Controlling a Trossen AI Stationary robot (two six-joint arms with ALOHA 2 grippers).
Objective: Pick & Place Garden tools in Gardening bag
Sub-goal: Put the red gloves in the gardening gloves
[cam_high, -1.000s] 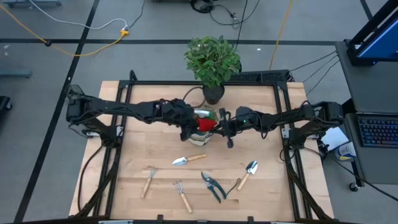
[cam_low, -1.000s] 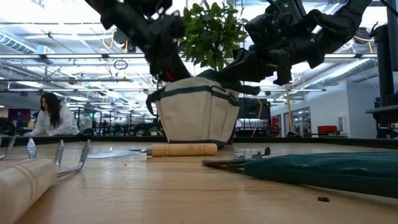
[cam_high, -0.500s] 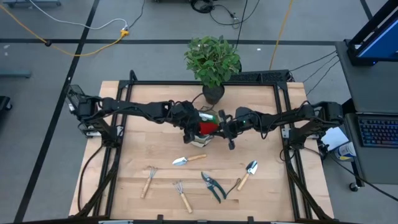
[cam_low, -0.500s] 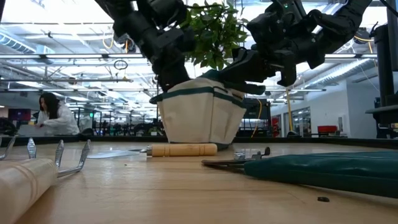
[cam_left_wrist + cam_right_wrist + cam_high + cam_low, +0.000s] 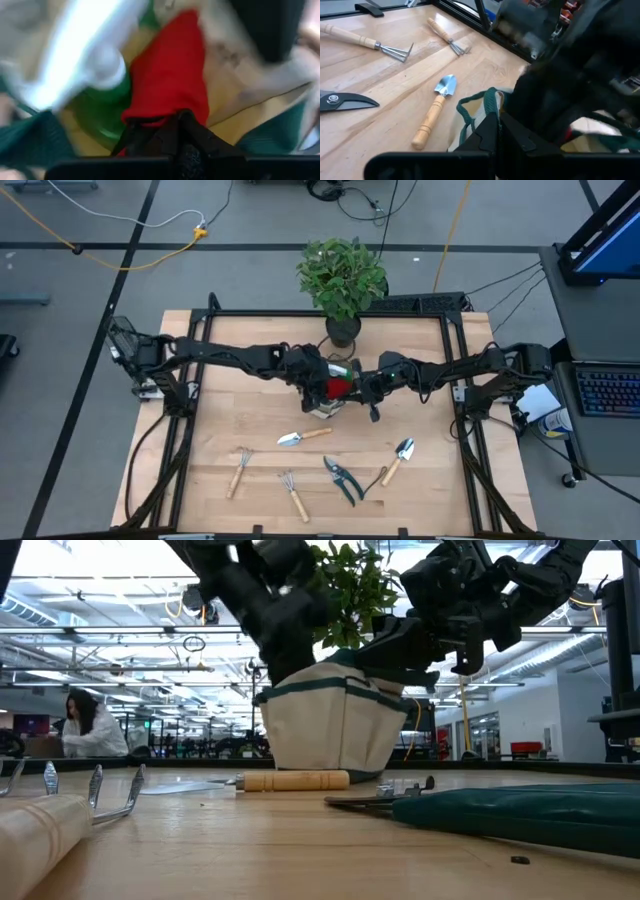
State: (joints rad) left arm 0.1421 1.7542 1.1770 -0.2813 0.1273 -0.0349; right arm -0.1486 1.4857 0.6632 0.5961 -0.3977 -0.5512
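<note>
Showing: two trowels [image 5: 303,437] [image 5: 398,459], two rakes [image 5: 239,469] [image 5: 294,494], one pruner [image 5: 343,478], one bag [image 5: 328,392], one potted plant [image 5: 342,280], two arms.

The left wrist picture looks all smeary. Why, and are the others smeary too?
Left wrist view: the red glove and green spray bottle sit very close and look smeared. Right wrist view: the trowel is sharp, the other arm near the bag is blurred. Low view: the near pruner handle is soft; bright ceiling lights glare. High view: even and clear.

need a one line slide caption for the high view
Both grippers meet over the gardening bag mid-table, while two trowels, rake, fork and pruners lie on the wood nearer the front edge.
</note>
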